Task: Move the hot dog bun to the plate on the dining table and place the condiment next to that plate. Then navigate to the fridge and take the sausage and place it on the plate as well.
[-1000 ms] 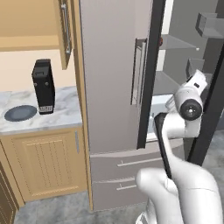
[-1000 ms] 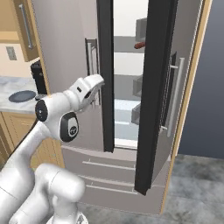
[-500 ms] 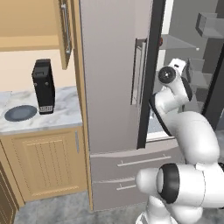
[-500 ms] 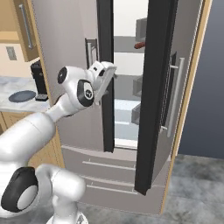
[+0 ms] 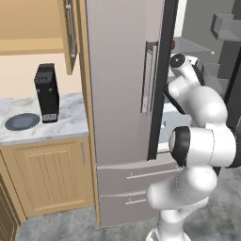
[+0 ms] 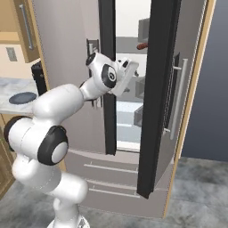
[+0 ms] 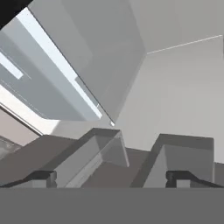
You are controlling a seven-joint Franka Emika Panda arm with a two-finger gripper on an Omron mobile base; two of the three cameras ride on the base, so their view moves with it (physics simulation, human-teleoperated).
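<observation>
The fridge (image 5: 122, 94) stood with its upper doors swung open, the dark door edges framing a lit interior of white walls and grey shelves. In the right base view the sausage (image 6: 142, 45), a small reddish-brown piece, lay on an upper shelf inside, above and just to the right of the hand. The arm reached up from the base into the gap between the doors, and the end effector (image 6: 129, 73) sat at the opening, below the sausage shelf and apart from it. In the hand view its two dark fingertips (image 7: 43, 177) stood wide apart with nothing between them, pointed at grey bins (image 7: 183, 162) and pale inner walls. To the left of the fridge, a dark blue-grey plate (image 5: 21, 121) and a black box-shaped appliance (image 5: 47, 92) rested on the marble desk (image 5: 70, 124) above a tan cabinet (image 5: 52, 174).
</observation>
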